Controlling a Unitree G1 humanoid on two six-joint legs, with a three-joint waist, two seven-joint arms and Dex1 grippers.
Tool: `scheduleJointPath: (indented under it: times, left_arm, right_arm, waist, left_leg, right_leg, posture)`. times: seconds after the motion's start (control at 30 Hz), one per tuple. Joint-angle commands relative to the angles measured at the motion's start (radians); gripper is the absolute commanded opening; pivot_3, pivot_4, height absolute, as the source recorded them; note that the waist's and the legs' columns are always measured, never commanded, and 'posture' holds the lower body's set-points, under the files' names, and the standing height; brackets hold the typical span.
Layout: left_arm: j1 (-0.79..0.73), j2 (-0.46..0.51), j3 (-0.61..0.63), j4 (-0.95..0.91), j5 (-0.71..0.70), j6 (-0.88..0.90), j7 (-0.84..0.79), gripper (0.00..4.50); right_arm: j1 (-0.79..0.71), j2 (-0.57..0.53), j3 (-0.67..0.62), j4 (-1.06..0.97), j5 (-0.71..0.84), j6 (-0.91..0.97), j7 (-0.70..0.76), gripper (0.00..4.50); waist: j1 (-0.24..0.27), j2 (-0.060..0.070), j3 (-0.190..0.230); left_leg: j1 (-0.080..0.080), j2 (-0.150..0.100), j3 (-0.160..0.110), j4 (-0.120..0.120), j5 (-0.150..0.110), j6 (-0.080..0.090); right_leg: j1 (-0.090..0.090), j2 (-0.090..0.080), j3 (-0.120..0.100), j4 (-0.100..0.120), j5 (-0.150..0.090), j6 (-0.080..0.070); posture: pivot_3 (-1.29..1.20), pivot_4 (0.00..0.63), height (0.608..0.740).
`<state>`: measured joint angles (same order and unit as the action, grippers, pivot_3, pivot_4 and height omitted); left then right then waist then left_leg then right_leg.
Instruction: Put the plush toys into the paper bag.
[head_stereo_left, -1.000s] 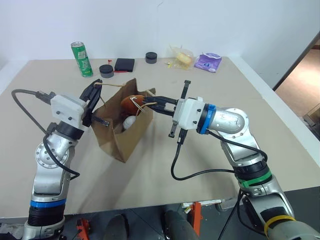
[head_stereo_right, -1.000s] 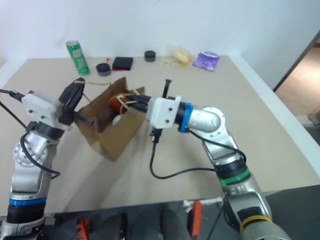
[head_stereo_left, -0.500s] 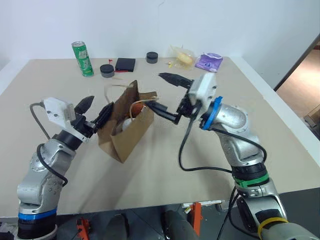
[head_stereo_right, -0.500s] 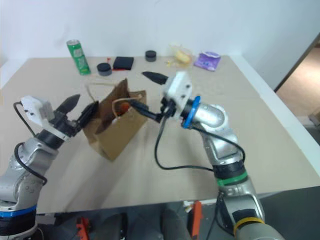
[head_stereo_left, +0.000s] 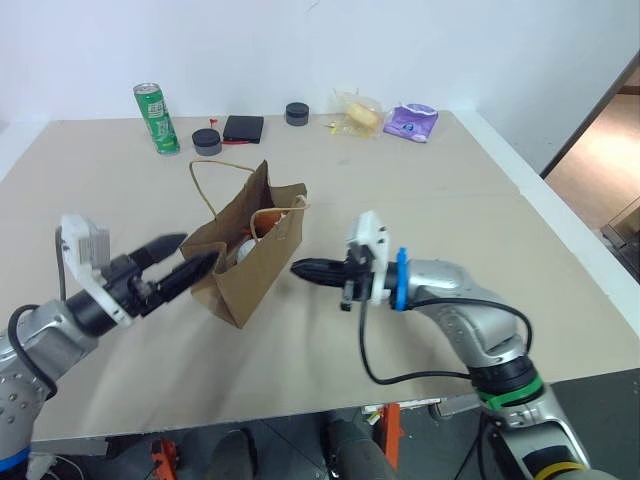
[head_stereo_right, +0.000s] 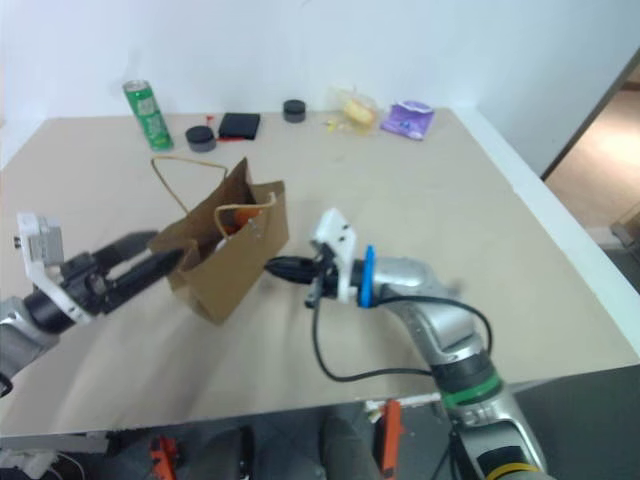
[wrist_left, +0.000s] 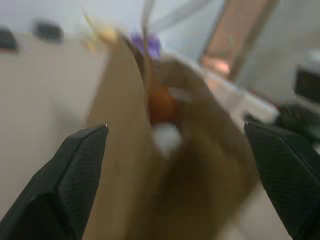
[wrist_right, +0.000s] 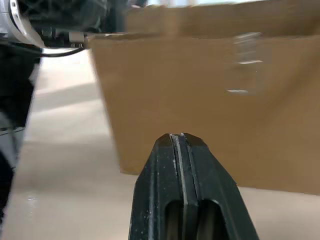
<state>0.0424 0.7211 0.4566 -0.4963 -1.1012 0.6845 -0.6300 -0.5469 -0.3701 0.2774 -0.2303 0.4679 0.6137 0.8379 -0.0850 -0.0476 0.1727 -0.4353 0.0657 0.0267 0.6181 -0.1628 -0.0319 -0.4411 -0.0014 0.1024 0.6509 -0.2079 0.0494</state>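
Grippers on either side of paper bag: left gripper open, right gripper closed, empty. 2 plush toys inside; handles not snagged.

- left gripper: two black tapered fingers, cross-hatched texture on the pads in the wrist view; white boxy wrist housing behind them
- left arm: silver-grey metal segments, black cable looping beside it
- right gripper: black fingers with slotted undersides
- right arm: white block at the wrist, blue ring, silver rounded links, green ring lower down, yellow band near the base, loose black cable
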Motion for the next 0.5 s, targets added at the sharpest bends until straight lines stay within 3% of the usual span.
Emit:
scheduleJointPath:
  times: [0.03, 0.27, 0.5]
  left_arm:
    - [0.027, 0.037, 0.007, -0.046, 0.042, -0.025, -0.068, 4.5]
    - [-0.009, -0.006, -0.085, -0.035, 0.186, -0.099, -0.054, 4.5]
    - [-0.067, -0.081, -0.172, -0.011, 0.271, -0.13, -0.012, 4.5]
  right_arm:
    - [-0.054, 0.052, 0.049, 0.017, -0.048, -0.014, -0.028, 0.01]
    - [-0.143, 0.171, 0.064, 0.173, -0.132, -0.084, -0.078, 0.01]
    - [-0.169, 0.24, 0.056, 0.198, -0.16, -0.11, -0.1, 0.01]
  waist:
    - [0.001, 0.0, 0.0]
    - [0.005, 0.0, 0.0]
    - [0.007, 0.0, 0.0]
  left_leg:
    - [-0.001, 0.0, 0.0, 0.0, 0.0, 0.0]
    - [-0.002, 0.0, 0.0, 0.002, 0.0, 0.0]
    - [-0.002, 0.0, 0.0, -0.001, 0.0, -0.001]
  right_leg:
    - [0.0, -0.001, 0.0, 0.0, 0.0, 0.0]
    - [0.0, -0.002, -0.001, 0.0, 0.0, 0.0]
    - [-0.001, -0.001, -0.004, 0.0, -0.001, -0.002]
  posture:
    - [0.0, 0.15, 0.74]
    - [0.0, 0.15, 0.74]
    - [0.0, 0.15, 0.74]
